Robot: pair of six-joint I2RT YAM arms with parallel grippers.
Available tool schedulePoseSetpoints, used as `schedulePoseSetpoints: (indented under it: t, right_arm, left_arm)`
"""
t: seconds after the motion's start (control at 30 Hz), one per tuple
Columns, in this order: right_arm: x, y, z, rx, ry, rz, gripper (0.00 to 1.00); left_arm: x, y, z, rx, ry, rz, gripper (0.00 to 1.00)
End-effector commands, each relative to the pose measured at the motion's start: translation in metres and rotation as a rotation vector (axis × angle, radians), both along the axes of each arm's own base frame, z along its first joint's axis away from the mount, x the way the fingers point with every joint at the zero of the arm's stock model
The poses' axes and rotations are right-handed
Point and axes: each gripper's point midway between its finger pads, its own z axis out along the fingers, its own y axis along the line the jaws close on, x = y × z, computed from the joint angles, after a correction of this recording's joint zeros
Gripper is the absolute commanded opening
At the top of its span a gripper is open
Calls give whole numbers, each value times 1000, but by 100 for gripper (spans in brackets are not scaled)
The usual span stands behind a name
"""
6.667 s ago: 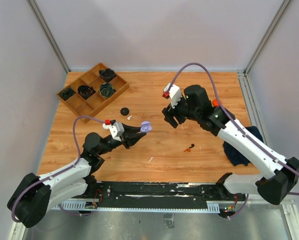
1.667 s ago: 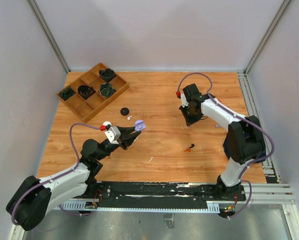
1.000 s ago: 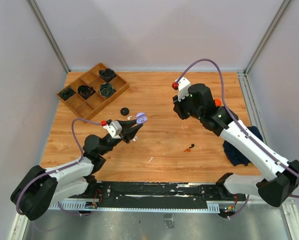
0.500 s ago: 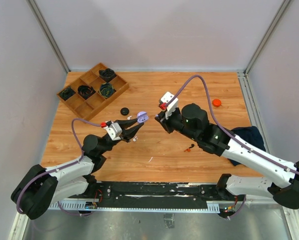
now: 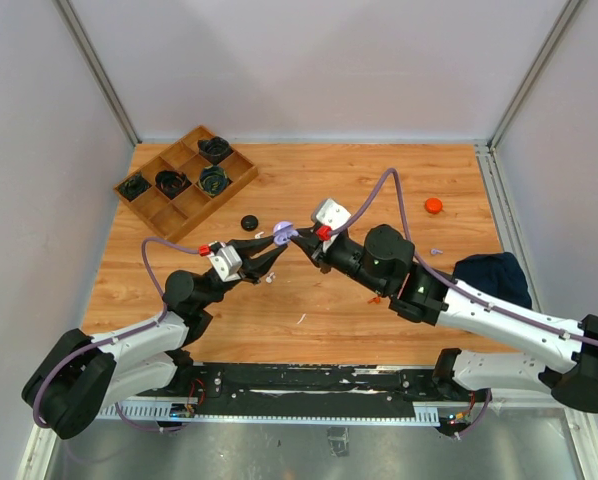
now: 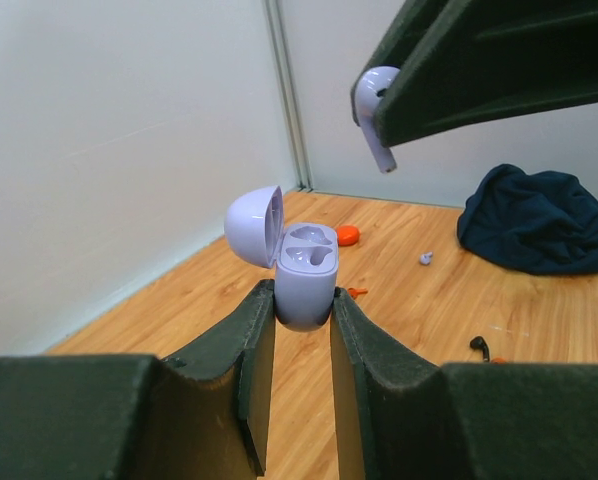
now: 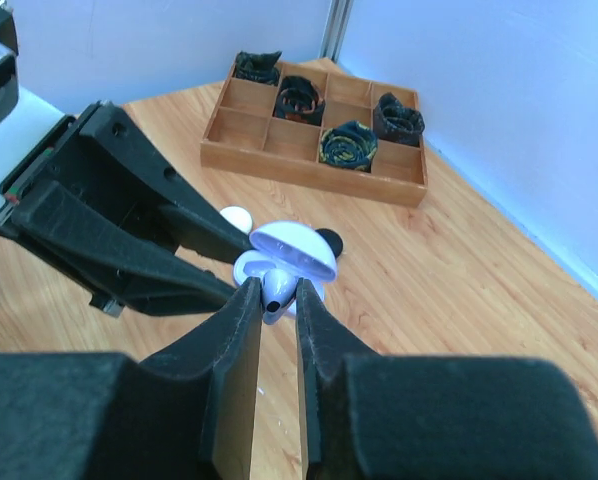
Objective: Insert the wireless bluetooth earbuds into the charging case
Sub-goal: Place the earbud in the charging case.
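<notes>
Left end effector [image 6: 304, 312] clamps open pale purple plastic charging case [image 6: 307, 268] above wooden counter [image 5: 329, 180]. Right end effector [image 7: 278, 296] pinches pale purple stemmed earbud [image 6: 372, 100] just above case. I worry a tilted stem misses its socket and the bud drops.

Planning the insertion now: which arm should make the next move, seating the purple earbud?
Right. The right jaws pinch the pale purple earbud close by the open purple case, which the left jaws hold upright, lid back; left should probably just steady it.
</notes>
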Motion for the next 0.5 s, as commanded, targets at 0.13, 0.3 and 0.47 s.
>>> schedulePoseSetpoints:
  t: [0.13, 0.3, 0.47]
  right_arm:
    - [-1, 17, 12, 62, -61, 16, 13]
    - [0, 19, 6, 54, -56, 12, 13]
    - [2, 20, -1, 41, -50, 6, 13]
  left_arm:
    - [-9, -5, 24, -38, -75, -48, 0]
    - [-9, -4, 26, -48, -75, -44, 0]
    - [-11, -2, 30, -68, -83, -46, 0]
